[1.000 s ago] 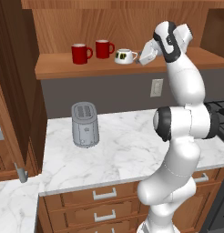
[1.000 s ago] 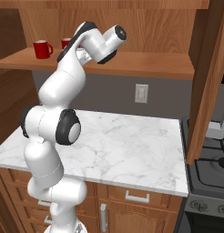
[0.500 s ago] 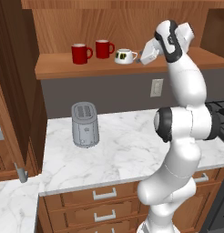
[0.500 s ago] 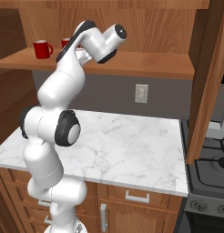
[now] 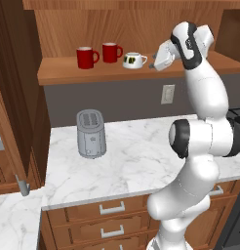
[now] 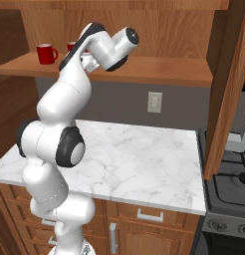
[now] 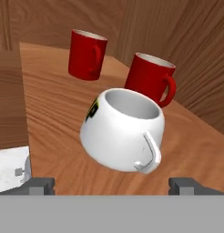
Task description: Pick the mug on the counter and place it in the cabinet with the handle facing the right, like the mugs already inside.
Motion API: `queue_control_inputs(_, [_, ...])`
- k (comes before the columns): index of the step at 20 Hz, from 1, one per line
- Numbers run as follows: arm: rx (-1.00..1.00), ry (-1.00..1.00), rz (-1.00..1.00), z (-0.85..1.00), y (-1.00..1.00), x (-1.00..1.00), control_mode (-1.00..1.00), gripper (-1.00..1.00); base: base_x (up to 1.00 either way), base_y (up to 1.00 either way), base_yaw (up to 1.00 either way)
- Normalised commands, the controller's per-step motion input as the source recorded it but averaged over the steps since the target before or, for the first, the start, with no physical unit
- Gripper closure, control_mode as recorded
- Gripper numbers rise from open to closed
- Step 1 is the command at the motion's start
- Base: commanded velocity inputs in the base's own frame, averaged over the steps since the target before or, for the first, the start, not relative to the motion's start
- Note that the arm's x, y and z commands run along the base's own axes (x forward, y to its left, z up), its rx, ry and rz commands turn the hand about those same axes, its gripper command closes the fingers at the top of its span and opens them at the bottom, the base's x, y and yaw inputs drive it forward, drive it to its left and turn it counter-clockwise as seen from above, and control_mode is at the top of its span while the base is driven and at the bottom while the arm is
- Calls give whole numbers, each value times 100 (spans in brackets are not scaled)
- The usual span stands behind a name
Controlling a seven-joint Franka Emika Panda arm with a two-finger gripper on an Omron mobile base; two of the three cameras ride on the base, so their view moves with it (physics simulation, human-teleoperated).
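Observation:
The white mug (image 5: 134, 60) with its black-and-yellow patch stands on the shelf board of the wooden cabinet (image 5: 58, 74), just right of two red mugs (image 5: 87, 57). Its small handle (image 5: 145, 58) points right, toward my gripper (image 5: 153, 65). The gripper hovers a short way to the right of the mug, open and holding nothing. In the hand view the mug (image 7: 120, 129) sits ahead of the spread fingertips (image 7: 39, 184), clear of them, with its handle (image 7: 149, 154) on the near side. The marble counter (image 5: 136, 156) lies below.
A grey toaster (image 5: 90, 133) stands on the counter at the left. A wall outlet (image 5: 166, 93) sits under the shelf. An open dark cabinet door (image 6: 229, 84) hangs at the right above a stove (image 6: 229, 187). Drawers with silver handles (image 5: 111, 208) run below the counter.

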Motion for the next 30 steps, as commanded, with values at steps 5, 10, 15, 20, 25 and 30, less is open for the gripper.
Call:
queue_control_inputs(5, [0, -7, 0, 0, 0, -41, -100, -100, 0, 0, 0])
queue_control_inputs(10, [0, -6, 0, 0, 0, -44, -100, -100, 0, 0, 0])
queue_control_inputs(15, [0, -6, 0, 0, 0, -51, -100, -100, 0, 0, 0])
queue_control_inputs(20, [0, -7, 0, 0, 2, -63, -100, -100, 0, 0, 0])
queue_control_inputs(25, [0, -7, 0, 0, 15, -69, -100, -100, 0, 0, 0])
queue_control_inputs(30, [0, -5, 0, 0, 22, -64, -100, -100, 0, 0, 0])
